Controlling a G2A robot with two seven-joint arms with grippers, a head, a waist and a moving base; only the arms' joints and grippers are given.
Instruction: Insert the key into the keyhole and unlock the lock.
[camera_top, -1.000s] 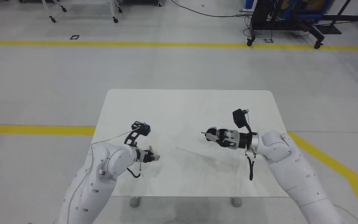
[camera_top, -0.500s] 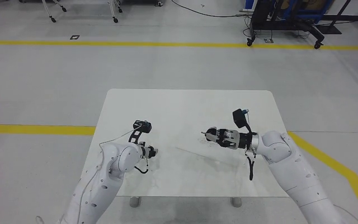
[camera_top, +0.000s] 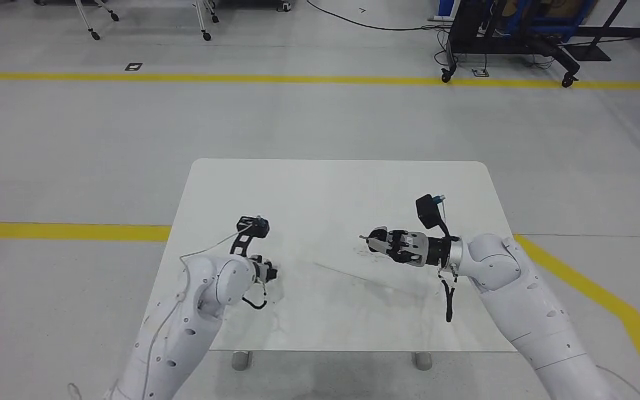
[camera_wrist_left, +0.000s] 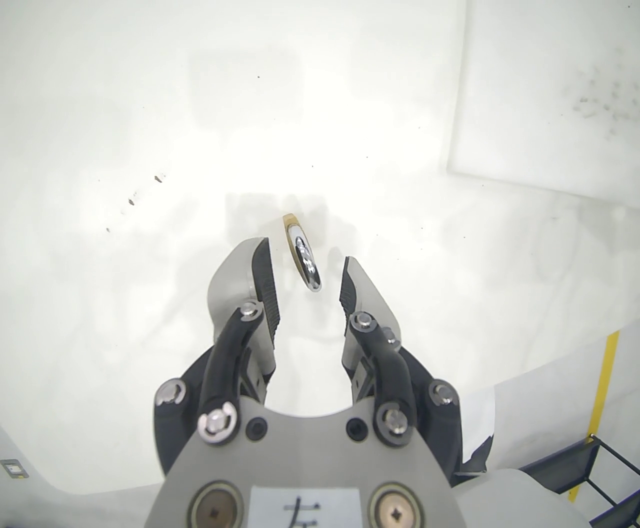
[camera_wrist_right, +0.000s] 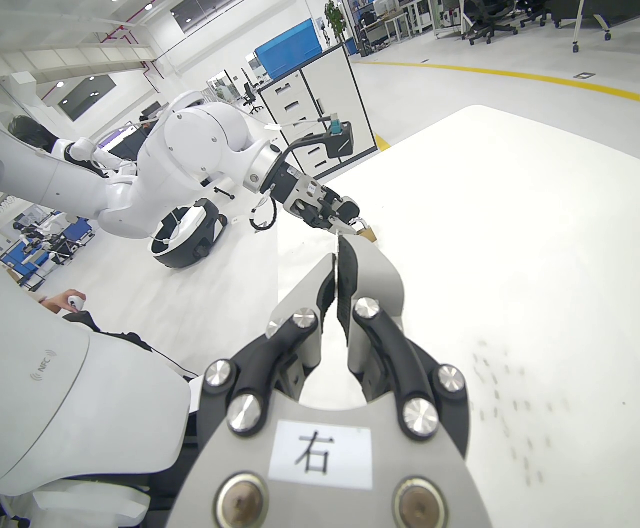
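Left gripper open, fingers flanking lock on white table, not touching. Right gripper pressed shut (key pinched? cannot tell), well apart.

Seen edge-on, the padlock is dull yellow brass-look metal at the far tip. The nearer length is mirror-bright, chromed and glossy.

Under the padlock the table is white, smooth and semi-gloss. It carries faint reflections and a few dark specks off to one side of the padlock.

The left gripper flanks the padlock. Its fingers are matt grey metal shells, and the inner pads are black, ribbed and rubber-like. The links are black with a satin sheen, and the screws are polished steel. The base plate is matt grey metal with a white paper-like label.

The right gripper faces the padlock from across the table. It has the same matt grey shells, black ribbed pads and shiny screw heads.
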